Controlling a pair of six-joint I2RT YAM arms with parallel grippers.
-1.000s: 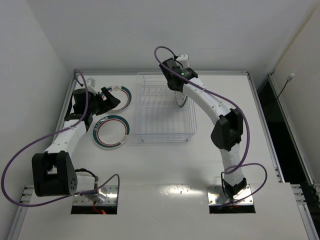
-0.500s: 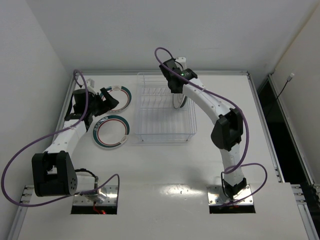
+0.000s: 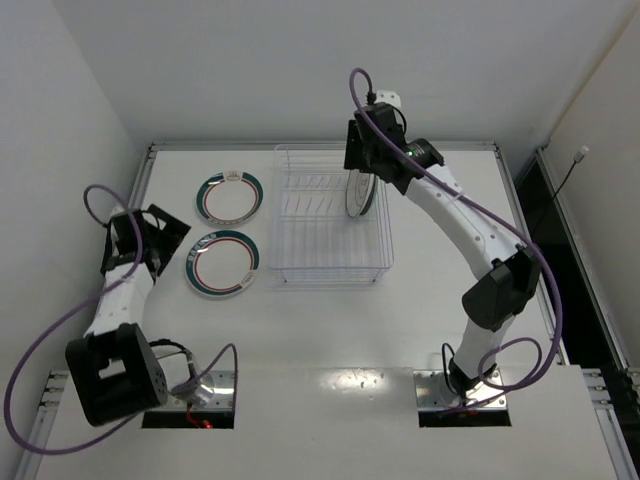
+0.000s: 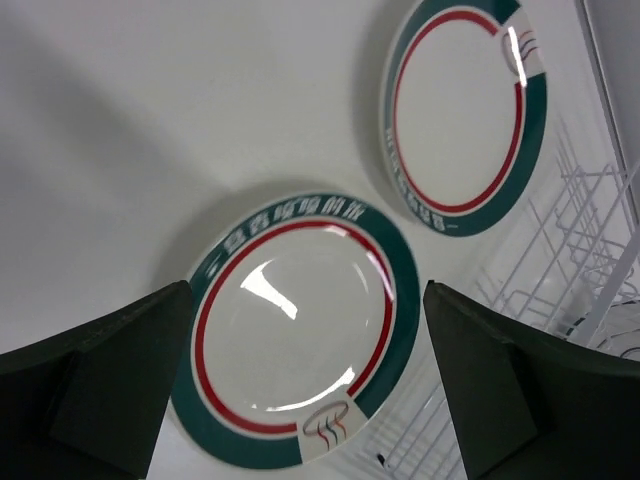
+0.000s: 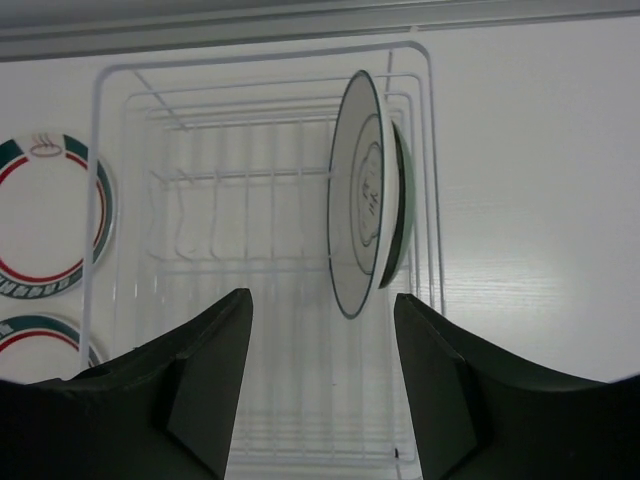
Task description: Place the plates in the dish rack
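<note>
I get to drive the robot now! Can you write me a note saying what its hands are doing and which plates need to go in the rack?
Left gripper: open and empty, next to the near green-and-red plate.
Right gripper: open and empty, above the dish rack.
Done: the pale grey plate and the teal plate stand upright, one right behind the other, on the rack's right side.
Left to do: the near green-and-red plate and the far green-and-red plate lie flat on the table, left of the rack. Both need racking.
</note>
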